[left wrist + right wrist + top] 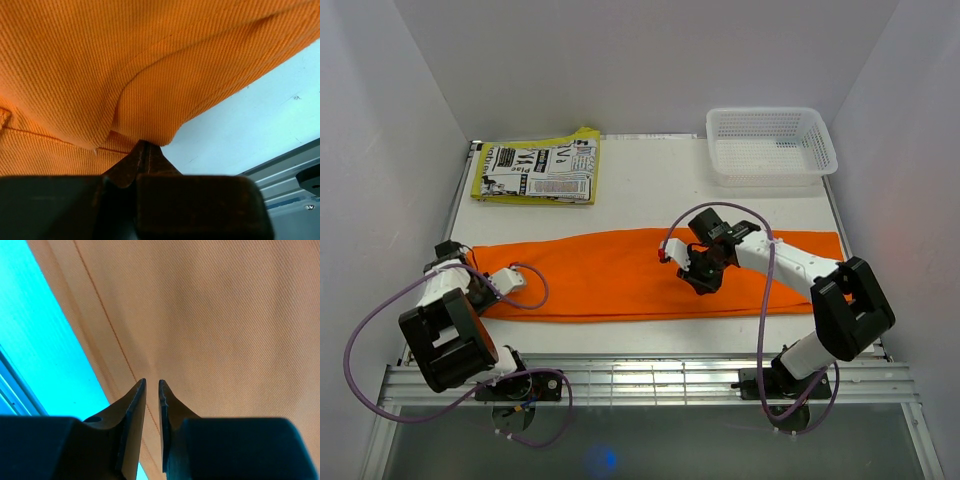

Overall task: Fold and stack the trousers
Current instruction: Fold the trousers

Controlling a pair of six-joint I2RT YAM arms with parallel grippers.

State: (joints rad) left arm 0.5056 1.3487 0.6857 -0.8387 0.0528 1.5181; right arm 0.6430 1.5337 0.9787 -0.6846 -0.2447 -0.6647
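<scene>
1. Trousers (610,275) are lying flat across the table (650,195) as one strip, with the long axis running 9 to 3 o'clock. Can't tell which end is the waist.
2. Left gripper (145,150) is clamping the 9 o'clock end, jaws closed on a cloth fold. It is probably about to let go of that end.
3. Right gripper (151,385) is sitting just past centre toward 3 o'clock with jaws narrow. It is not pinching the cloth; likely it is setting the crease line.
4. Folded printed garment (535,172) is lying at 11 o'clock, probably the stack spot.

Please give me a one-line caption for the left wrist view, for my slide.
Left tool shut on a bunched edge of the orange ribbed cloth trousers, white table alongside.
</scene>
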